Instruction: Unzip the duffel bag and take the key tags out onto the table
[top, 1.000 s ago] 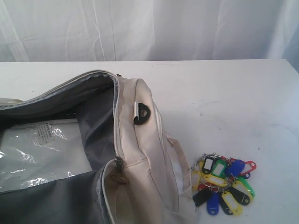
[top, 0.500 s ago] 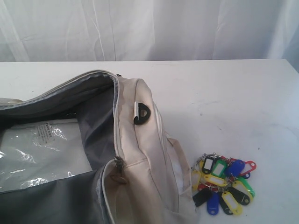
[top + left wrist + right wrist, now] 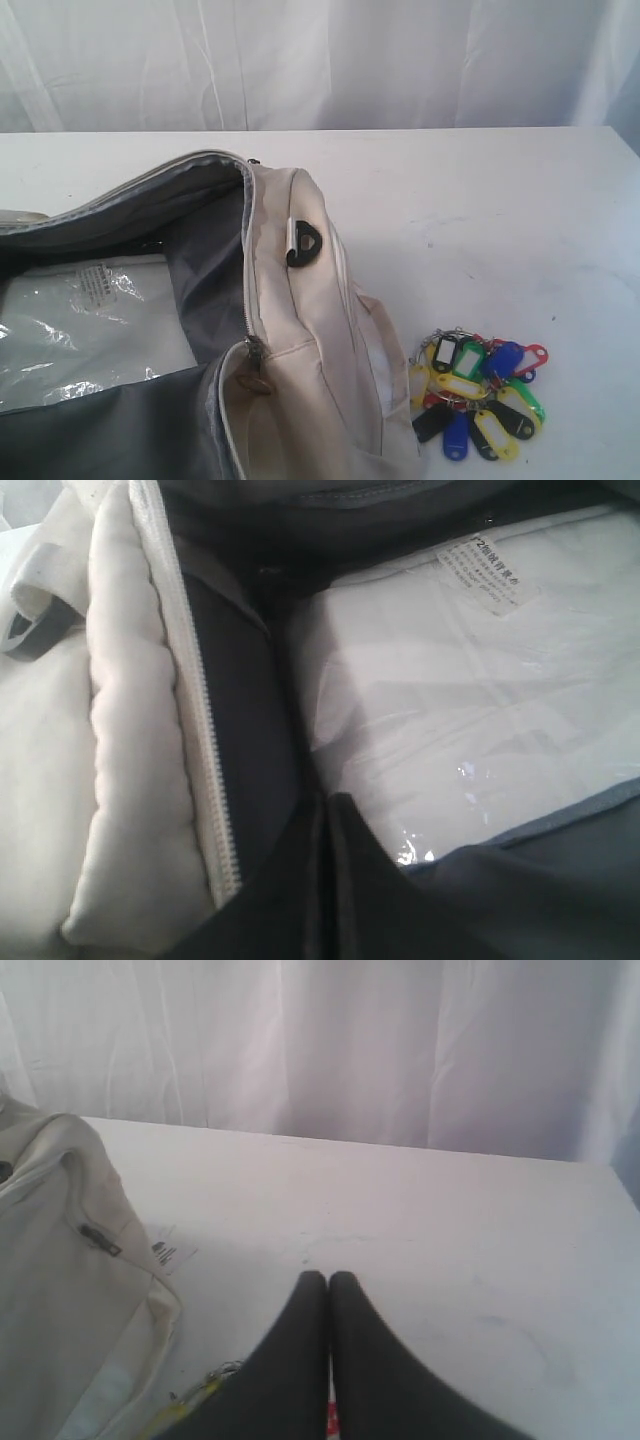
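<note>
Closest to the camera, the bunch of small plastic key tags in red, blue, green, yellow and black (image 3: 480,400) sat on the wide plain white table (image 3: 480,210), just beside the big cream-beige fabric duffel bag (image 3: 300,330) and out of it. So to me the job looked pretty much done, and the only real risk was messing it up.

The right gripper (image 3: 328,1278) hung over the table with its two dark fingers pressed together and nothing between them, and the tags were peeking in just under it. If it dropped or swept sideways it could scatter the bunch. It could also hook a metal ring and drag the lot into the bag's strap.

Further in, the left gripper (image 3: 326,802) hovered over the unzipped opening. It looked clenched on something thin, though dark fingers on dark grey lining made that hard to read. It was right by the metal zipper teeth (image 3: 205,750) and the crinkly clear plastic packet (image 3: 80,320) inside. Pulling out carelessly could snag the lining or the packet and tug the whole bag onto the tags.

Beyond the black plastic D-ring (image 3: 303,245) there was just bare tabletop and a white curtain (image 3: 320,60), no trouble there.
</note>
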{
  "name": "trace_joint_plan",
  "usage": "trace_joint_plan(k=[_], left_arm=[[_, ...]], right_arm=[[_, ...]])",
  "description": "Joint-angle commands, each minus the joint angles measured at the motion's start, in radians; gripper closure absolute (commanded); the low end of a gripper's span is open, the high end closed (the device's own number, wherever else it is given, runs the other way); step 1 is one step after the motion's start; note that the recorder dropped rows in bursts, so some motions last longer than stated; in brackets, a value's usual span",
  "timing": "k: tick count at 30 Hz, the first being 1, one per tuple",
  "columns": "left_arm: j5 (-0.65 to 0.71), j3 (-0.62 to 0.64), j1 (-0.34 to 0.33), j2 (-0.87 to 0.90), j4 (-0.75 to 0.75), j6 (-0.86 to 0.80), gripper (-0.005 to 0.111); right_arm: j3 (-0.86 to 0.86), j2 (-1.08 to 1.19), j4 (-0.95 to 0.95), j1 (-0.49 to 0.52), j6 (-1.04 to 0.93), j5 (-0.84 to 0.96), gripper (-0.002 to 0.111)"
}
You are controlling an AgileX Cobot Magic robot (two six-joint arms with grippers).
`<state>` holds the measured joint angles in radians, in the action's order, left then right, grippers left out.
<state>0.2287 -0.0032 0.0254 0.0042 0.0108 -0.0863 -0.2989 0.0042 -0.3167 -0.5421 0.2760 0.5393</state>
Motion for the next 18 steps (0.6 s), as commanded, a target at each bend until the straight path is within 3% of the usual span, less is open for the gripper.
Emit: trace_joint_plan(k=[1,4,7,18], left_arm=[[0.002,0.003,-0.003,-0.004,0.011,0.0,0.107],[0.002,0.003,-0.003,-0.004,0.011,0.0,0.107],[0.002,0.003,-0.003,-0.004,0.011,0.0,0.107],[0.002,0.003,-0.003,-0.004,0.011,0.0,0.107]], right_arm=[[0.104,-0.004,0.045,0.181,0.022,-0.159,0.108],[0.241,-0.004,0.147,0.328,0.022,-0.341,0.108],[0.299,-0.004,0.228,0.402,0.025,-0.39,0.108],[0.299,-0.004,0.232,0.424,-0.047,-0.219,0.108]])
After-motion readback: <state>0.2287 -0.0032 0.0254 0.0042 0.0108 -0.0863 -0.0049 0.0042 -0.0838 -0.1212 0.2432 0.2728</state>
